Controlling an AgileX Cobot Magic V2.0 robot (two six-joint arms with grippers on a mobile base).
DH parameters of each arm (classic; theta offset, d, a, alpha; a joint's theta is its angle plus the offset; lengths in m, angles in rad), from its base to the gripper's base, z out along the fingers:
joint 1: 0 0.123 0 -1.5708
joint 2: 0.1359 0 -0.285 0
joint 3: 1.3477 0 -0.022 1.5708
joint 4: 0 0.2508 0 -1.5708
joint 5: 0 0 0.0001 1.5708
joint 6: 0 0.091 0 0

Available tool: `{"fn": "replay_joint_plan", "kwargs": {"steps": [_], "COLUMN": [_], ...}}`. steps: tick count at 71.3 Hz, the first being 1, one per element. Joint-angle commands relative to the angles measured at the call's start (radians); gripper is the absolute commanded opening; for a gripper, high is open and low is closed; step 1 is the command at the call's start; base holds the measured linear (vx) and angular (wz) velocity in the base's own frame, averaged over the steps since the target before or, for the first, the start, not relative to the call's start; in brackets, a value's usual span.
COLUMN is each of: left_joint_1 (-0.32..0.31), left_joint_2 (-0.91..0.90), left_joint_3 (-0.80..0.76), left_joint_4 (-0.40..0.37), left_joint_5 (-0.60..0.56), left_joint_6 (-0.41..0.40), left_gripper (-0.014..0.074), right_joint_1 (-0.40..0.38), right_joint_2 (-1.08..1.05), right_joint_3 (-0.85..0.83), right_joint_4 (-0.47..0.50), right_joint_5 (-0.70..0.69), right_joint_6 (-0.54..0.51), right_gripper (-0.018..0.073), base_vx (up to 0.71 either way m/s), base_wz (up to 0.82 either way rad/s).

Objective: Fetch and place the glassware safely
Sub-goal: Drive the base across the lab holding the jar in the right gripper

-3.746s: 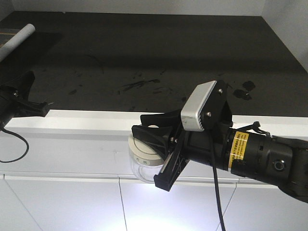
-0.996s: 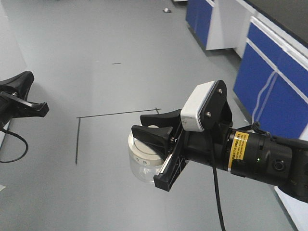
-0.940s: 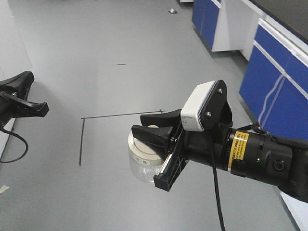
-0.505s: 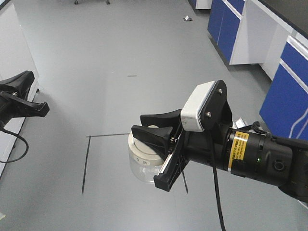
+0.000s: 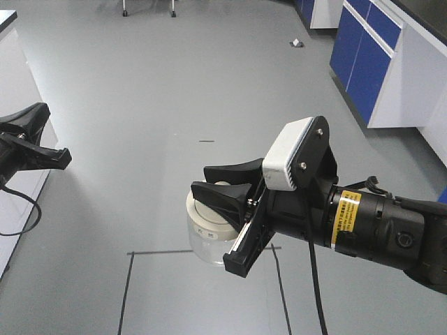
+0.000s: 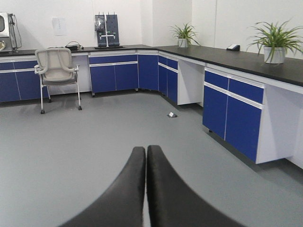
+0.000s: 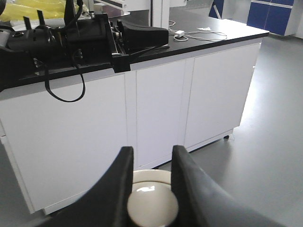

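The glassware [image 5: 202, 227] is a squat clear glass jar with a cream-white lid, held in the air above the grey floor. My right gripper [image 5: 209, 180] is shut on the lid's central knob. In the right wrist view the knob [image 7: 152, 208] sits pinched between the two black fingers [image 7: 124, 175] of the right gripper [image 7: 152, 153], with the lid's rim showing behind it. My left gripper [image 5: 40, 112] hangs at the far left, holding nothing. Its fingers [image 6: 135, 179] press together in the left wrist view, so the left gripper [image 6: 146, 151] is shut.
Blue cabinets [image 5: 363, 63] under a dark counter line the right wall. A white cabinet [image 5: 14, 63] stands at the left. Black tape lines [image 5: 202, 251] mark the floor below the jar. An office chair [image 6: 57, 66] and potted plants [image 6: 274, 40] are farther off.
The whole view has swung from the dark countertop to open floor, and the blue cabinets and tape lines keep sliding down the frame. Both grippers hold their poses, the jar still gripped.
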Motion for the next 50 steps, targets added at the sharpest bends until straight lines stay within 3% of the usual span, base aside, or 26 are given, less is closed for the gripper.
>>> {"fn": "replay_joint_plan", "kwargs": {"steps": [1,50], "left_joint_1": [-0.001,-0.001], "left_joint_2": [-0.029,-0.029], "left_joint_3": [-0.020,-0.020], "left_joint_4": [-0.018,-0.017], "left_joint_5": [-0.072,-0.072], "left_joint_6": [-0.003,-0.003], "left_gripper": [0.0003,0.0003], "right_joint_1": [-0.001,-0.001], "right_joint_2": [-0.038,-0.038], "right_joint_3": [-0.030,-0.030], "right_joint_4": [0.043,0.043], "right_joint_5": [-0.064,-0.064], "right_joint_6": [-0.009,-0.009], "right_gripper": [0.0000,0.0000], "base_vx": [0.58,0.58], "base_wz": [0.05,0.07]}}
